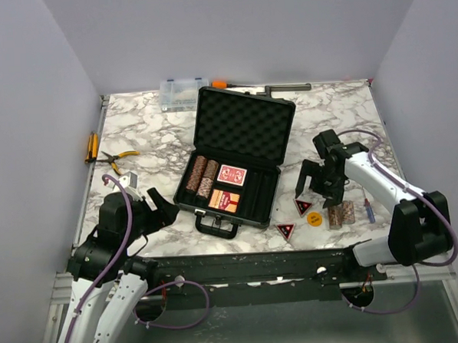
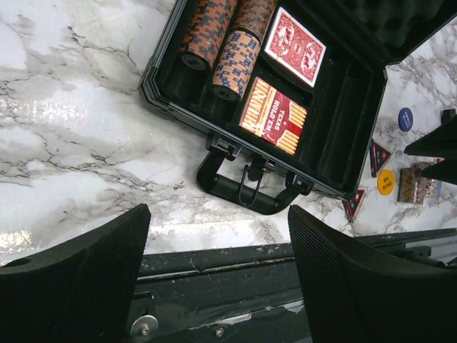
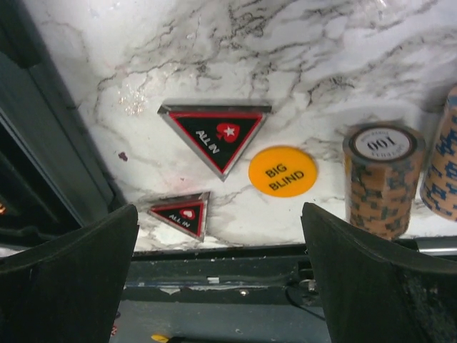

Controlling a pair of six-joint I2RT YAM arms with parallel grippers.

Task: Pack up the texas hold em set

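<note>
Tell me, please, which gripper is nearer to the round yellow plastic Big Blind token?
Right. The right gripper hovers open close by the round yellow token; the left gripper sits far across the open black hard case, by the near-left edge of the marble table.

Glossy marble-patterned table [image 1: 150, 137], matt black case [image 1: 265, 191] (dimpled foam lining [image 1: 246, 128]), silvery-rimmed triangular tokens [image 3: 214, 136]
</note>
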